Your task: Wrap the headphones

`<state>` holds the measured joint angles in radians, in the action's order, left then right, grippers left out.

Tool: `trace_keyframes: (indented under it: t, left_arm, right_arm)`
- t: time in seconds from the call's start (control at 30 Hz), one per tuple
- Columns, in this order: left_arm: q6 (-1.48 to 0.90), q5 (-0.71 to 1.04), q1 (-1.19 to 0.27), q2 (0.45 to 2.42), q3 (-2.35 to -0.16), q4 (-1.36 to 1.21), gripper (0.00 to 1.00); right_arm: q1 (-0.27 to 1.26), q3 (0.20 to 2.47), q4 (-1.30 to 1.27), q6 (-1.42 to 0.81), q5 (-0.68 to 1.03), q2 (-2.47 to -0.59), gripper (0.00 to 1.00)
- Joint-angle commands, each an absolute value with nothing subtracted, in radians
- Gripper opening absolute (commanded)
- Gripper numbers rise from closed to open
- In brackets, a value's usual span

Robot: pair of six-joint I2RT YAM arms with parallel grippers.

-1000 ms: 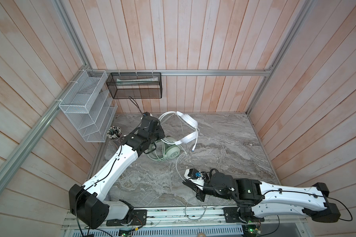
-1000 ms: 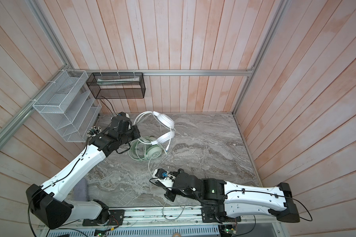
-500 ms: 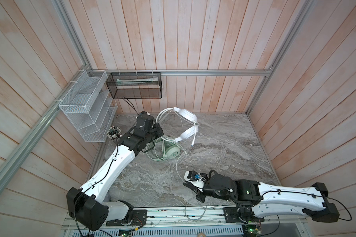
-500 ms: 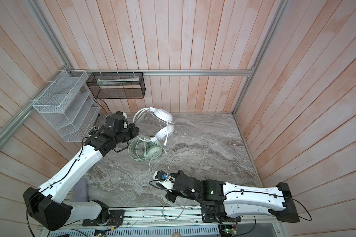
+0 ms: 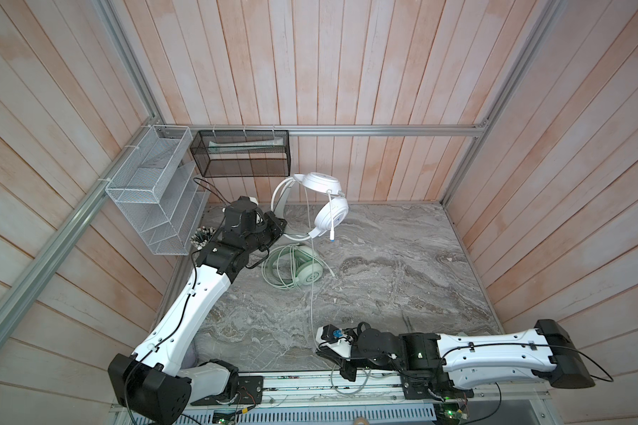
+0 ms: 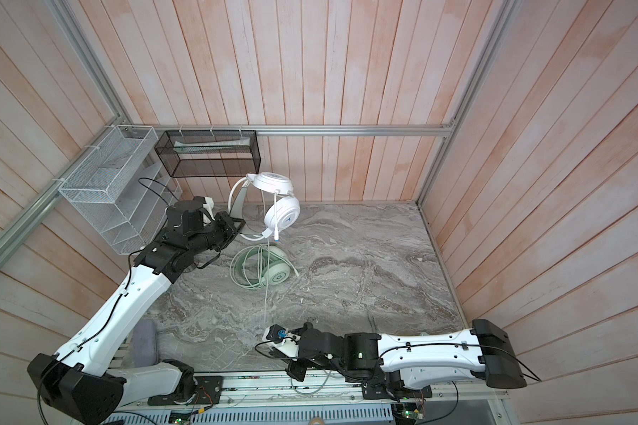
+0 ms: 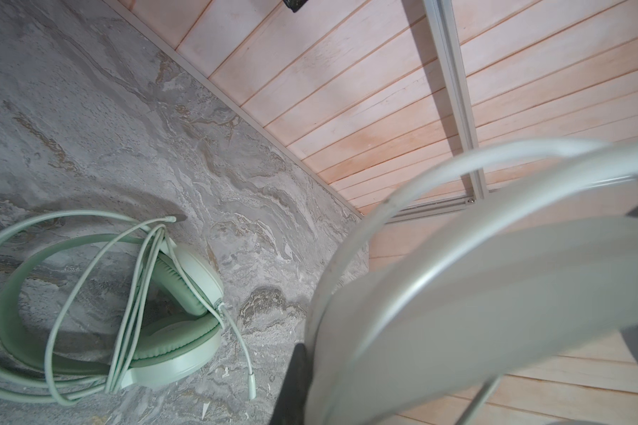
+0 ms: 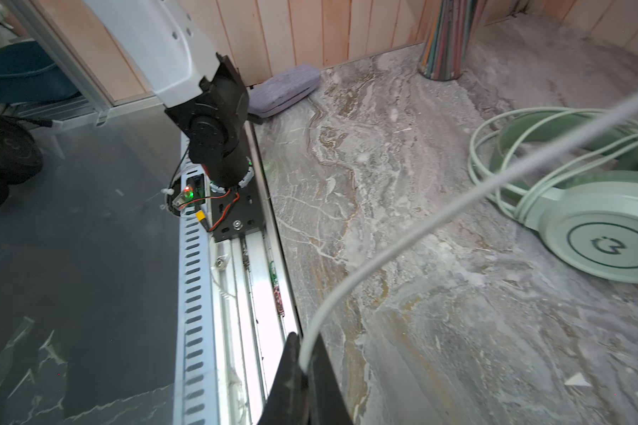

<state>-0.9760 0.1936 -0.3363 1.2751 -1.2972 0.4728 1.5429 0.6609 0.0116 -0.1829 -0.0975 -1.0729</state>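
The left gripper is closed tight on the headband of the white over-ear headset with a mic boom and holds it in the air above the back left part of the grey marble-pattern worktop. The two round earcups hang beside the gripper, toward the middle of the back edge. In both top views one earcup is above the other, and the boom with its blue tip points down. In the left wrist view the pale headband fills much of the frame, close to one dark finger.

From the headset a thin white cable runs almost straight down to the front edge of the worktop. There the right gripper is pinched shut on it; in the right wrist view the cable enters between the two black fingers. Past this gripper some cable hangs in a loop over the metal front rail.

The pale mint green over-ear headset lies flat on the worktop, just in front of the left gripper and lower than it. No gripper touches it. Its green cable lies in loose loops around the band and earcups. It is well apart from the right gripper.
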Motion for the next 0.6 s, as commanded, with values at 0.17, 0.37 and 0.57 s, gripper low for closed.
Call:
trace_keyframes:
  t: [0.17,0.37,0.57]
  left_arm:
    - [-0.975,0.117,-0.314,1.346,-1.302,0.395,0.0]
    - [-0.83,-0.03,-0.362,1.377,-1.278,0.442,0.0]
    - [-0.563,-0.359,-0.549,1.391,-1.296,0.53,0.0]
  right_arm:
    - [1.638,0.837,0.079,-0.164,-0.167,-1.049,0.0]
    - [1.651,0.975,0.279,-0.119,-0.214,-1.056,0.0]
    - [1.651,1.142,0.513,-0.044,-0.298,-1.039,0.0]
